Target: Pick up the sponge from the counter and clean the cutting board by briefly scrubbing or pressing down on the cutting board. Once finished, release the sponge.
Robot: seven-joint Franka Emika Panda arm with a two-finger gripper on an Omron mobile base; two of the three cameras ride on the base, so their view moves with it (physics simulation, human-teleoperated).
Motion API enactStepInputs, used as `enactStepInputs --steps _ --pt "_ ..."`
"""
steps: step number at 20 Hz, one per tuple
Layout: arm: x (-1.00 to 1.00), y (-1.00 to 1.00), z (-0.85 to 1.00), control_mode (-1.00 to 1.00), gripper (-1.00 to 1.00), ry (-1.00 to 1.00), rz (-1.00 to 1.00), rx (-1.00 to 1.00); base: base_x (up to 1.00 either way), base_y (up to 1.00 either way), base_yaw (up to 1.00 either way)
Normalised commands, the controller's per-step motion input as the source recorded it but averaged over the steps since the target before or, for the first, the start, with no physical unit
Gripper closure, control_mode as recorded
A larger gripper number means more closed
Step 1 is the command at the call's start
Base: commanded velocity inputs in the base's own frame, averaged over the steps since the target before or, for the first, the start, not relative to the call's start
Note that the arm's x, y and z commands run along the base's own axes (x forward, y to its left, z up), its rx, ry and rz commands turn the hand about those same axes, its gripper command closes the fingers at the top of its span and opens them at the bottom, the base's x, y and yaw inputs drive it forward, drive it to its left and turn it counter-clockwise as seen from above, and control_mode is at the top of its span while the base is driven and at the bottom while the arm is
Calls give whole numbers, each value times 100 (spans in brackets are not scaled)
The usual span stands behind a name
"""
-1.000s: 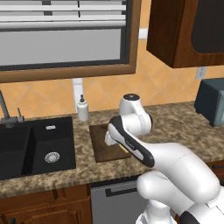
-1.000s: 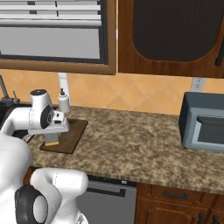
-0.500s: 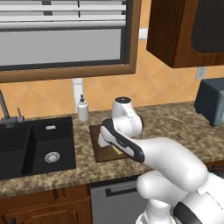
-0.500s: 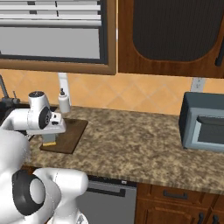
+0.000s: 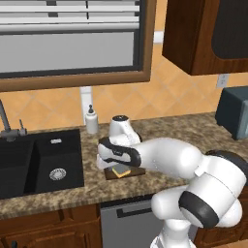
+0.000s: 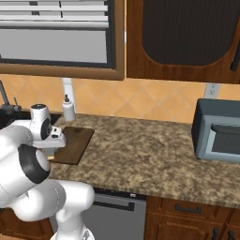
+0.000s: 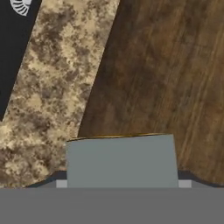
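Observation:
In the hand view the sponge shows its grey-blue face with a thin yellow edge, low in the picture between my fingers. It rests over the near left corner of the dark brown cutting board. Speckled counter lies just left of that corner. From the left base view my gripper points down, shut on the sponge, and the arm hides most of the cutting board. The right base view has the gripper at the front left of the cutting board, with the sponge under it.
A black sink with a faucet lies left of the board. A white soap dispenser stands behind it by the wall. A dark microwave sits far right on the counter.
The arm has swung so the hand, holding the sponge, moved left and toward the front corner of the cutting board and dropped lower onto it. The base has not moved.

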Motion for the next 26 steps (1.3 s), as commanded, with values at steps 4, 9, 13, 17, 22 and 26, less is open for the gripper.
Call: enactStepInputs --steps 4,9,13,17,22,26 --pt "18 26 -24 -100 100 9 0 0 0 0 0" --pt "46 11 -14 -100 100 10 0 0 0 0 0" --pt "39 6 -11 -100 100 4 0 -2 0 0 0" --pt "34 6 -20 -100 100 3 0 -4 0 0 0" --pt "32 0 -14 -100 100 0 0 -5 0 0 0" --pt "49 0 -11 -100 100 1 0 -5 0 0 0"
